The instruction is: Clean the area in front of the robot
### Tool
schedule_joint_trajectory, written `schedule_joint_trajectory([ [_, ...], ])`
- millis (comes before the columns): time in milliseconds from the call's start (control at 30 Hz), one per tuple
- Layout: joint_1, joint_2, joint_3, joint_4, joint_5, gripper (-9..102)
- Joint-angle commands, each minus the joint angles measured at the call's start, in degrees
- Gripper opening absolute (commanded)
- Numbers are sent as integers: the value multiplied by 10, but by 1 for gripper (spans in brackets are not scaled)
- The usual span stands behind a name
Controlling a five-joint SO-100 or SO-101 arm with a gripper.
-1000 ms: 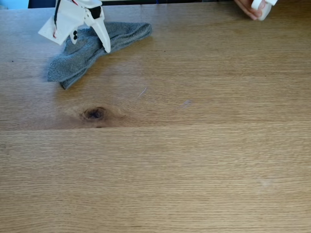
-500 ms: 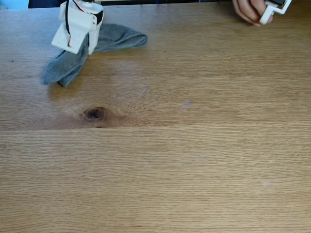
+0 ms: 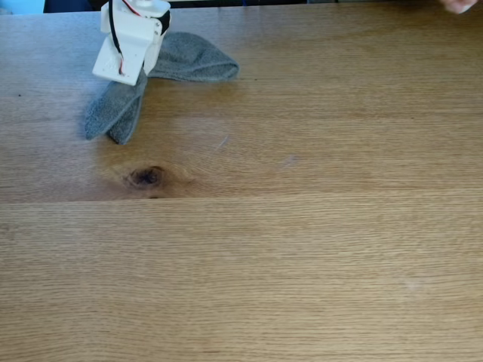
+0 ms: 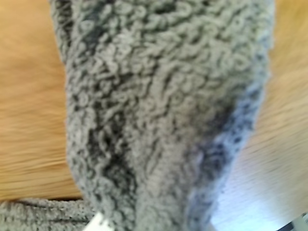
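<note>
One broad oak bench [image 3: 302, 256] takes up nearly the whole fixed view: light-brown wood with fine grain, plank seams running left to right, and a dark oval knot [image 3: 146, 176] left of centre. Two faint marks lie on the wood to the right of the knot. At the far edge a thin strip of dark background and a sliver of pale blue at the top left corner are all that can be made out of the room.

A grey terry cloth [image 3: 170, 72] hangs from the gripper over the bench near the far left, folded into a bent shape, one limb pointing right and the other down toward the knot. The white robot arm [image 3: 130, 41] stands over the bend, cut off by the top edge, with black and red wires running down it. Its gripper [image 3: 138, 75] holds the cloth, its fingertips clamped on the fabric.

In the wrist view the cloth [image 4: 159, 110] hangs close to the lens, its looped pile sharp, the wood behind it blurred.

A pinkish sliver at the top right corner of the fixed view is too cropped to identify.
</note>
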Motion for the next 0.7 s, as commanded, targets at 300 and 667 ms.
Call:
schedule_joint_trajectory([
  [300, -290, 428, -4, 299, 145, 0],
  [667, -580, 362, -12, 221, 226, 0],
])
